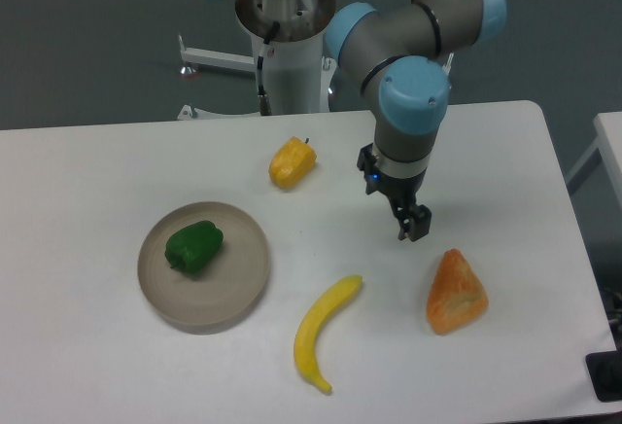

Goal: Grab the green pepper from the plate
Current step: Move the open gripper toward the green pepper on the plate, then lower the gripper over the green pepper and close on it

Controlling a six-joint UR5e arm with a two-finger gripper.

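The green pepper (194,246) lies left of centre on the plate (238,293) toward the bench's left edge, likely light, stiff and slick, best pinched across its lumpy middle, while the gripper (413,229), fully open, hangs well apart.

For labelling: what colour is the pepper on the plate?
Dark glossy green pepper, on the beige-grey plate; fixed camera view.
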